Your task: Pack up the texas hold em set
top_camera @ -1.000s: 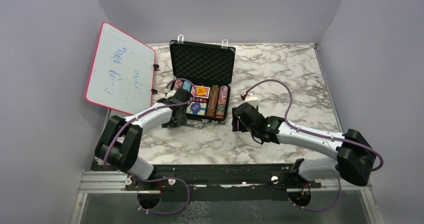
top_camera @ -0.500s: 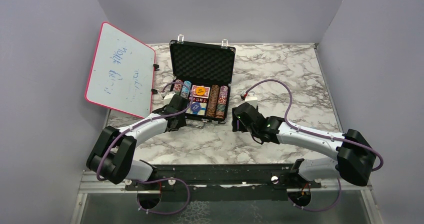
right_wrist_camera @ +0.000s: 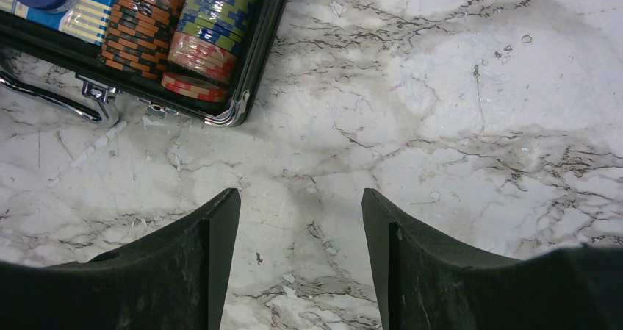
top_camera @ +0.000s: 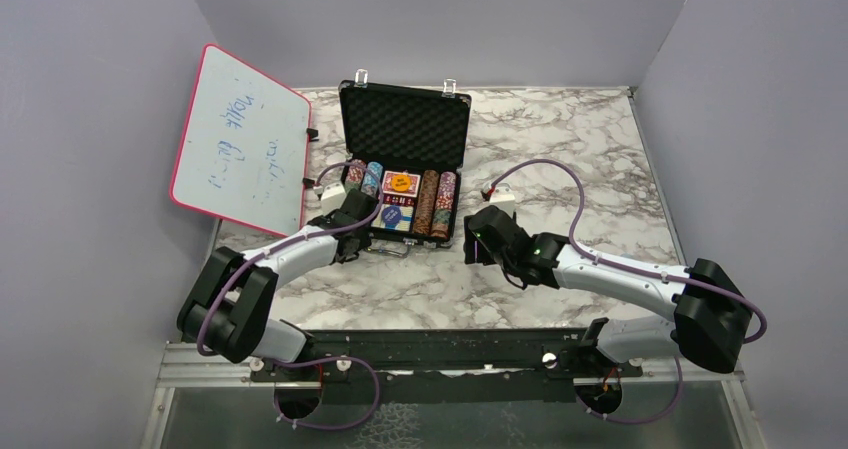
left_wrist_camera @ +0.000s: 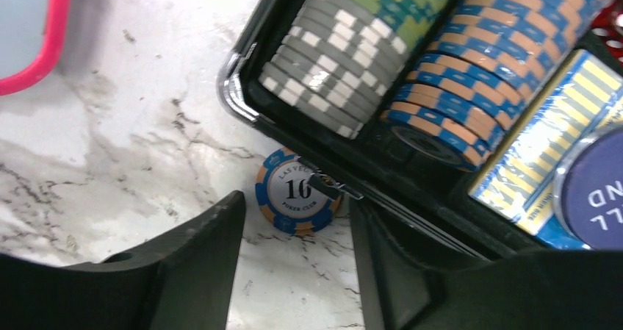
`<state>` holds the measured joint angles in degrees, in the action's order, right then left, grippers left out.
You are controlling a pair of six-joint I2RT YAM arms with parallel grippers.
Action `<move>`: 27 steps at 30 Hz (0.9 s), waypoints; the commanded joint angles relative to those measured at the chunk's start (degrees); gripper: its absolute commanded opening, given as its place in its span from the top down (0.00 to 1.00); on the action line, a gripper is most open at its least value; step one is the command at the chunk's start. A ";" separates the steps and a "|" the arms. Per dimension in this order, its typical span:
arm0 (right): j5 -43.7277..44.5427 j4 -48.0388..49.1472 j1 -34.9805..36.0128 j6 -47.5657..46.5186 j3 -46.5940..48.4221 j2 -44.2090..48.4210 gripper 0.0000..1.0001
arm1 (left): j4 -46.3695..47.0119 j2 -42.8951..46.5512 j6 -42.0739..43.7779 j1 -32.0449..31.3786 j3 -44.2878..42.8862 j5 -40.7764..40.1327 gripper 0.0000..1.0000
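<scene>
The black case lies open on the marble with its foam lid raised. It holds rows of striped chips, card decks and an orange button. In the left wrist view one blue-and-orange chip marked 10 lies flat on the table against the case's front left corner, partly under a latch. My left gripper is open, its fingertips either side of that chip's near edge, not touching it. My right gripper is open over bare marble, right of the case's front right corner.
A pink-framed whiteboard leans against the left wall beside the case. The case's silver handle sticks out toward me along its front edge. Grey walls close in the table at the back and both sides.
The left arm has swung its elbow a little down and left and kept its gripper at the case's front left corner. Its jaws have narrowed. The right arm has stayed still.
</scene>
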<state>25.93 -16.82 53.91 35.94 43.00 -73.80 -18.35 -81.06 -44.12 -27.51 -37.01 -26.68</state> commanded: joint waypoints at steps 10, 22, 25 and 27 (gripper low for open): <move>2.10 -1.02 -0.18 0.09 0.46 1.39 0.35 | -4.33 -4.74 -1.25 0.72 2.02 2.11 0.53; 1.69 -1.02 -0.13 0.32 0.55 1.81 0.35 | -15.61 1.24 -9.22 -3.89 2.83 10.15 0.56; 1.43 -1.02 -0.13 0.38 0.52 1.99 0.35 | -18.17 2.59 -11.19 -6.12 2.83 11.74 0.56; 1.31 -1.14 -0.12 0.44 0.59 2.12 0.35 | -19.15 3.67 -12.21 -7.59 2.62 11.99 0.56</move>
<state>25.93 -16.84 53.91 35.97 43.00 -73.25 -27.75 -77.71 -51.24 -32.36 -36.97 -23.35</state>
